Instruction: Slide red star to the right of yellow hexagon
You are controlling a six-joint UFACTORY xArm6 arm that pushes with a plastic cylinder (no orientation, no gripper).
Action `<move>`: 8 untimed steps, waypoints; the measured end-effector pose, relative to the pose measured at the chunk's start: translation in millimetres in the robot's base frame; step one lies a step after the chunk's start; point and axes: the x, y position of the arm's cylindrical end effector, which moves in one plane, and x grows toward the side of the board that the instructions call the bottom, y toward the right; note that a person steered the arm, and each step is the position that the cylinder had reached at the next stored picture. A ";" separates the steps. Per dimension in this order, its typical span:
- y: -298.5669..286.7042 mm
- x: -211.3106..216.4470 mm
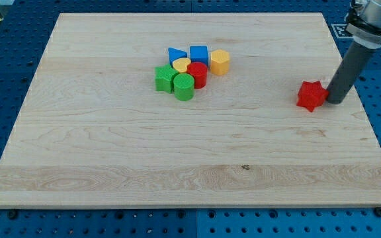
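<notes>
The red star (pixel 311 96) lies on the wooden board at the view's right. My tip (pixel 335 101) stands just right of the red star, touching or nearly touching its right side. The yellow hexagon (pixel 219 61) sits well to the left of the star, at the right end of a cluster of blocks in the board's upper middle.
The cluster also holds a blue block (pixel 176 55), a blue cube (pixel 199 54), a yellow heart-like block (pixel 182 65), a red cylinder (pixel 198 75), a green block (pixel 165 77) and a green cylinder (pixel 184 86). The board's right edge (pixel 359 106) is close behind my tip.
</notes>
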 end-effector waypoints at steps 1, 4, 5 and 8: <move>-25.4 0.0; -7.9 46.0; -26.3 49.2; -76.8 -21.1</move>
